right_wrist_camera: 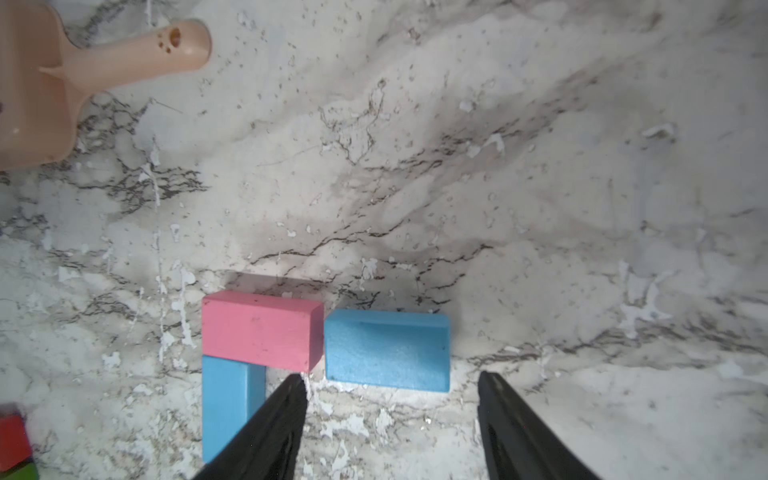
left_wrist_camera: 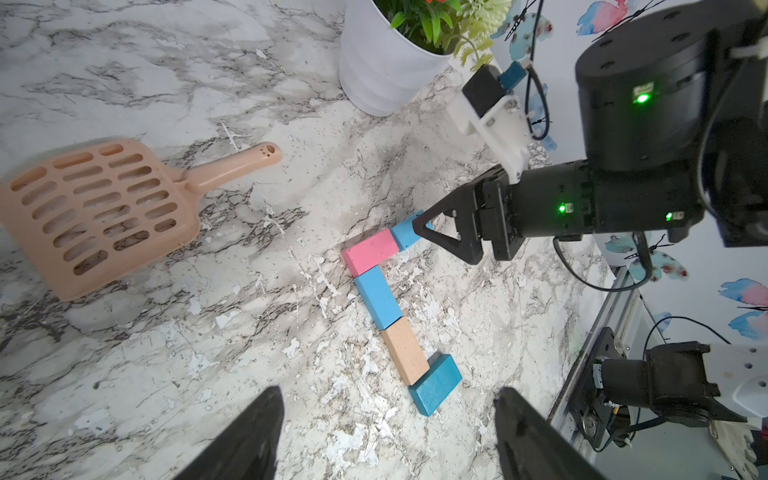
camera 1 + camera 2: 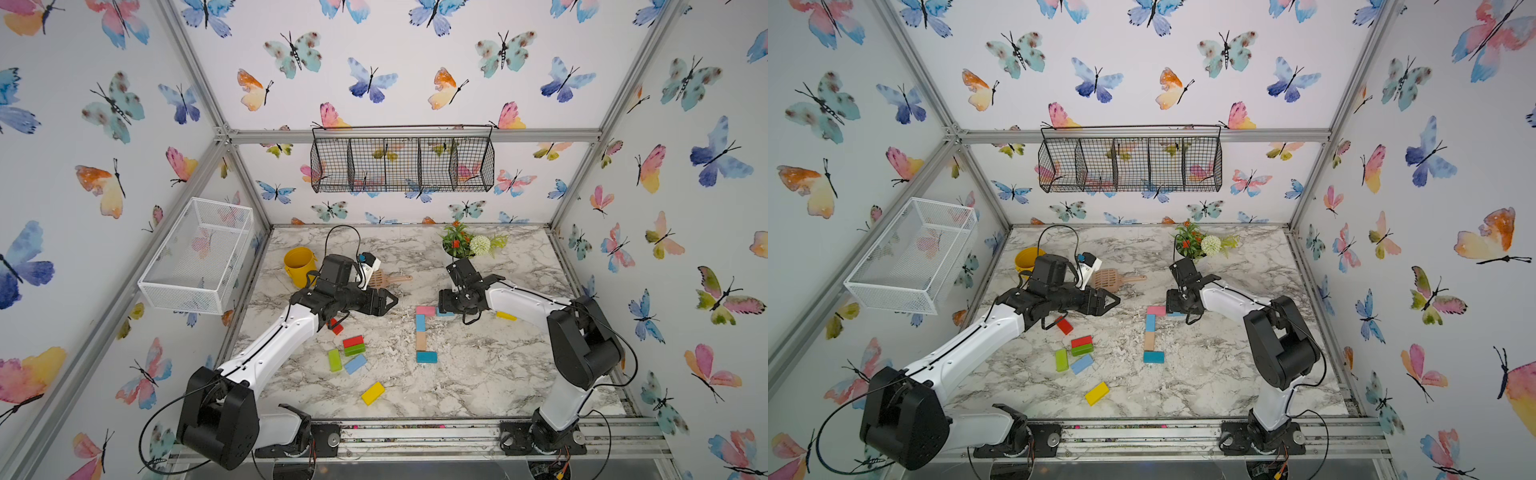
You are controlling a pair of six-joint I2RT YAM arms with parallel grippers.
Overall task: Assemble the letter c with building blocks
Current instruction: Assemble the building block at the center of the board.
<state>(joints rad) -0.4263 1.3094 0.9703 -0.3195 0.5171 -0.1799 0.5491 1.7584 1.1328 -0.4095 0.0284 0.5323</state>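
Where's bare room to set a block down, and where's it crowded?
Free: marble right of the teal block, inside the letter; front strip beside the yellow block. Crowded: loose bricks near the left arm; the letter's top under the right gripper.

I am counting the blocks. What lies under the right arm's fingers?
A light blue block lies beside the pink block, below the open right fingers. In both top views the right arm hides most of it.

This is looking like a robot lab: metal bars (image 3: 540, 135) are holding butterfly walls (image 3: 415, 83) (like a box) around a marble table (image 3: 478, 365).
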